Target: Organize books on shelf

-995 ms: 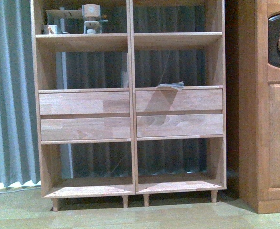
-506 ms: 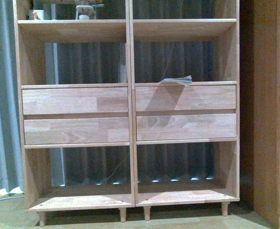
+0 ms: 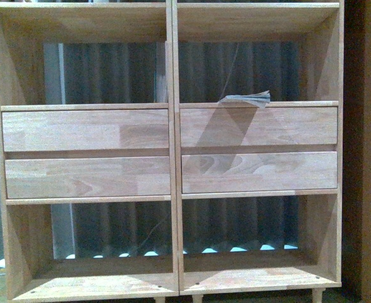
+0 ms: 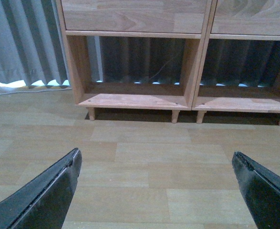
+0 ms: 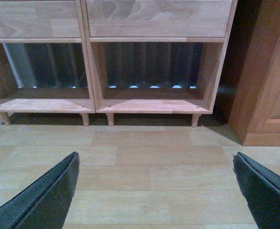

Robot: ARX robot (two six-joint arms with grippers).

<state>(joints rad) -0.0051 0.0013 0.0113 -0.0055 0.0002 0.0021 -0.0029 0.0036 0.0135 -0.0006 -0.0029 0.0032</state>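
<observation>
The pale wood shelf [image 3: 172, 151] fills the front view, with two flat drawer fronts either side of its double centre post. One thin floppy book [image 3: 248, 98] lies flat on the board above the right drawers, its pages curling at the front edge. No other book shows. Neither gripper appears in the front view. My left gripper [image 4: 155, 154] hangs open over bare floor, facing the shelf's bottom left bay [image 4: 135, 100]. My right gripper [image 5: 155, 156] is open too, over the floor before the bottom right bay [image 5: 154, 106]. Nothing sits between either pair of fingers.
A darker reddish cabinet [image 5: 268, 71] stands right of the shelf, with a dark gap between them. Grey curtain [image 4: 25, 43] hangs behind and left of the shelf. Light wood-plank floor [image 5: 144, 157] lies between the grippers and the shelf's peg legs.
The front view has closed in on the shelf: it looms larger, the top shelf's objects and the clock cabinet have slid out of frame. The flat book has not moved on its board.
</observation>
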